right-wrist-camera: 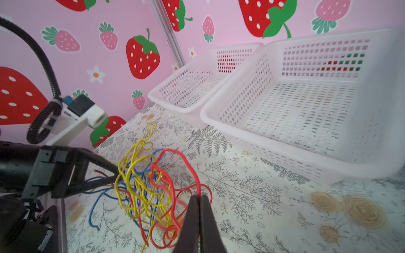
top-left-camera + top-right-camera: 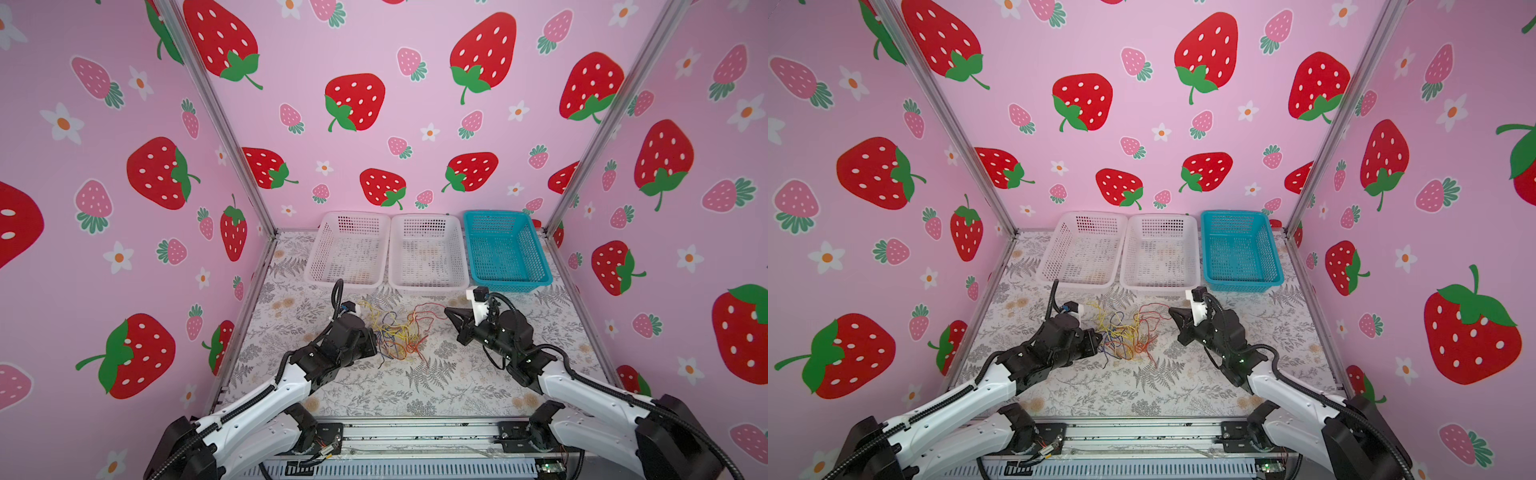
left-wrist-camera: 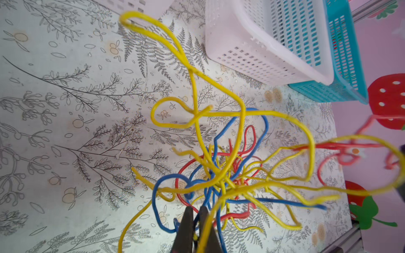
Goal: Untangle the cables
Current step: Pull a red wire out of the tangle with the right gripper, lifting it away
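Cables: one yellow-red-blue knot, mid-table. Left claw clenched on yellow and blue strands, likely anchoring. Right claw clenched on red cable, likely to draw it clear.

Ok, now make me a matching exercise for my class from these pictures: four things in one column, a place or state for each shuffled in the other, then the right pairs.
Column 1
1. turquoise basket
2. left gripper
3. right gripper
4. cable tangle

Column 2
A. shut among yellow and blue strands
B. sits between the two grippers
C. rightmost in the row of baskets
D. shut on a red cable

Pairs: 1-C, 2-A, 3-D, 4-B
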`<state>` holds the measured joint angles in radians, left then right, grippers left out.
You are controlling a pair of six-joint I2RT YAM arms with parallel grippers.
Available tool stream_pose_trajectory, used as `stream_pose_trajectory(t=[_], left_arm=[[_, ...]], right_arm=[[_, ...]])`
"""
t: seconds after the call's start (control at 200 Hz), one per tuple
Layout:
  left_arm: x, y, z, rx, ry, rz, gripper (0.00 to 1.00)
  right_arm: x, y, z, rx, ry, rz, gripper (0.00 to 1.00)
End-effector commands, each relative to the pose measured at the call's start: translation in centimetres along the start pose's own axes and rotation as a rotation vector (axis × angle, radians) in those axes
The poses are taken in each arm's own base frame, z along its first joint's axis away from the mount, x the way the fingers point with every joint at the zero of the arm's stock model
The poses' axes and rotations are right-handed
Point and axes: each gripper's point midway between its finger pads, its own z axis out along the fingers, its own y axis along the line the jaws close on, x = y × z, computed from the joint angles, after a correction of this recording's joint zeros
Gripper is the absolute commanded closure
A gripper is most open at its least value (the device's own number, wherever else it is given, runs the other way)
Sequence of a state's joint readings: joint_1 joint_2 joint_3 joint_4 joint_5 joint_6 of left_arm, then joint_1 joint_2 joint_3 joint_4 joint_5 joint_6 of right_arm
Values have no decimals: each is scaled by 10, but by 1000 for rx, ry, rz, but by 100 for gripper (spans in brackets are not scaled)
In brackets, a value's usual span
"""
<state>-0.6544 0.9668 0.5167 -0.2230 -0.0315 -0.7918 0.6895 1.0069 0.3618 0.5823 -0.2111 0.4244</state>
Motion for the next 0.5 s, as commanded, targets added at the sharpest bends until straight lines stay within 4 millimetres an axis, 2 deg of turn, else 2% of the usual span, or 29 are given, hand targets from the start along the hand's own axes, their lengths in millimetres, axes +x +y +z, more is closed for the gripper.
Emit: stream_pose_trajectory(t=[0.0,0.04,0.06,0.39,0.495], left_arm=[[19,32,6,-154,96,48,100],[20,32,7,-162,107,57,100],[20,32,8,-164,110,62,100],[20,36,15,-198,125,94,100],[20,33,18,-182,130,96,100]], right_arm=[[-38,-9,-12,74,-95,6,100],[-40,-9,-13,82,-87,0,100],[-49,-6,-19,82,-111,-5,100],[-101,-7,-64,205,-202,1,100],[-111,0,-71,187,-214,13,100]])
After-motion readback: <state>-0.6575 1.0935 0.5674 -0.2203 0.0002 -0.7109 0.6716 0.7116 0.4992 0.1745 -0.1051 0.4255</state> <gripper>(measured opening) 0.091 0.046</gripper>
